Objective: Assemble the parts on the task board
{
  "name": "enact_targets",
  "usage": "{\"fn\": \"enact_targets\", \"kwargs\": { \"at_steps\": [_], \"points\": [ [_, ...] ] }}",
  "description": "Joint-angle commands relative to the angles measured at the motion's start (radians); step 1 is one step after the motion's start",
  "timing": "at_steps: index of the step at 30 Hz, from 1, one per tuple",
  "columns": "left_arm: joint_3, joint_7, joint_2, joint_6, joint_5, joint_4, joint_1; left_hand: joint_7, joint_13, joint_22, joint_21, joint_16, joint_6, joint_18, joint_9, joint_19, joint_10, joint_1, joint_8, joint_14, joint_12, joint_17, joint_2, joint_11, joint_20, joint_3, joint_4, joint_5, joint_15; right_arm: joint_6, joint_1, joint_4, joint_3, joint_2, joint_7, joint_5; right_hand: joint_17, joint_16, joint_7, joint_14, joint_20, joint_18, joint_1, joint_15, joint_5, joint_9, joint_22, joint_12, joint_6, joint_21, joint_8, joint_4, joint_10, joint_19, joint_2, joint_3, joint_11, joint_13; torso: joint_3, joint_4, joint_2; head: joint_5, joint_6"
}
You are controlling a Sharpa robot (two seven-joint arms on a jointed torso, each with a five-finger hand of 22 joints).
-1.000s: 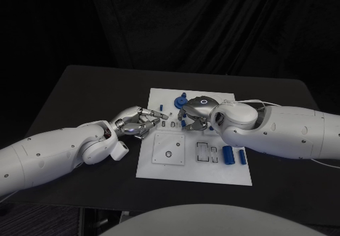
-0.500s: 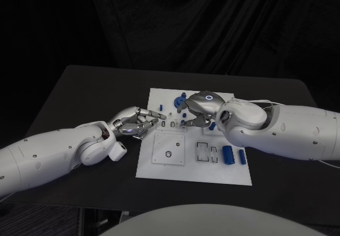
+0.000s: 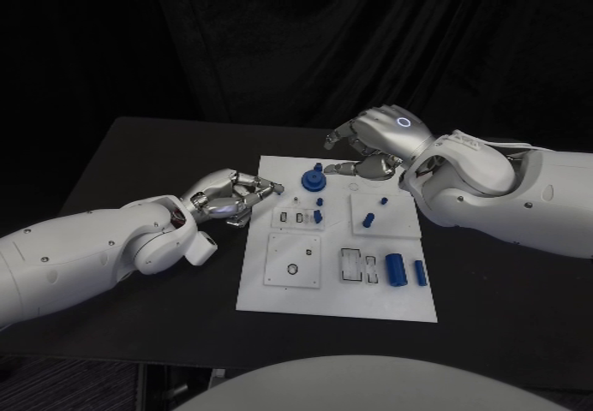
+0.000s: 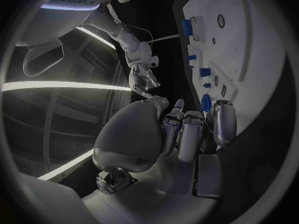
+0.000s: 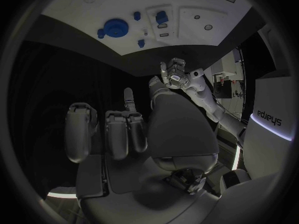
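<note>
On each white arm (image 4: pixel 74 15), curved lettering possibly reads "sharpa".

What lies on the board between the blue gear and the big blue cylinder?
In the head view, between the gear and the cylinder lie a raised white square of the board and a small blue peg standing on it.

The word "sharpa" stands in pale letters on the white robot arm (image 4: pixel 74 7) seen in the left wrist view, reading at a slant along the arm's casing. The same word "sharpa" stands on the white arm (image 5: pixel 271 119) in the right wrist view, upside down beside a lit strip. No other text, number or sign can be read on the task board (image 3: pixel 340 291) or the counter (image 3: pixel 148 163).
</note>
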Motion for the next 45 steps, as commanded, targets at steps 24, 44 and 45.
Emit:
{"fn": "enact_targets", "kwargs": {
  "at_steps": [24, 44, 45],
  "points": [
    [0.001, -0.667, 0.156, -0.123, -0.383, 0.012, 0.167, -0.075, 0.262, 0.115, 0.025, 0.003, 0.149, -0.020, 0.309, 0.151, 0.104, -0.110, 0.382, 0.104, -0.001, 0.263, 0.022, -0.054, -0.048, -0.233, -0.007, -0.210, -0.051, 0.001, 0.012, -0.054, -0.001, -0.066, -0.016, 0.135, 0.263, 0.003, 0.003, 0.105, 0.006, 0.010, 0.021, 0.010, 0.052, 0.022, 0.219, 0.003, 0.069, 0.014, 0.026, -0.009, 0.104, 0.040, 0.072, 0.016, 0.013, 0.263, 0.0306, -0.0395, -0.062, 0.043, 0.001],
    [0.001, -1.013, 0.316, 0.157, -0.396, -0.067, 0.225, -0.150, 0.262, 0.169, 0.047, 0.003, 0.142, -0.038, 0.763, 0.243, 0.104, -0.241, 0.635, 0.104, -0.001, 0.263, 0.060, -0.126, -0.124, -0.347, -0.006, -0.240, -0.124, 0.043, 0.002, -0.081, -0.001, -0.052, -0.047, 0.135, 0.263, 0.003, 0.006, 0.105, 0.008, 0.012, 0.007, 0.011, 0.049, 0.024, 0.216, 0.003, 0.065, 0.007, 0.021, -0.001, 0.104, 0.037, 0.073, 0.004, 0.014, 0.263, 0.0402, -0.0550, -0.068, 0.051, 0.000],
    [0.001, -1.016, 0.323, 0.166, -0.396, -0.073, 0.225, -0.151, 0.262, 0.170, 0.048, 0.003, 0.144, -0.039, 0.765, 0.245, 0.104, -0.239, 0.629, 0.104, -0.001, 0.263, 0.058, -0.127, -0.125, -0.348, -0.009, -0.239, -0.125, 0.044, 0.000, -0.082, -0.001, -0.051, -0.047, 0.135, 0.263, 0.003, 0.006, 0.105, 0.008, 0.012, 0.007, 0.011, 0.049, 0.024, 0.216, 0.003, 0.065, 0.007, 0.021, -0.001, 0.104, 0.037, 0.073, 0.004, 0.014, 0.263, 0.0413, -0.0574, -0.069, 0.054, 0.000]
  ]
}}
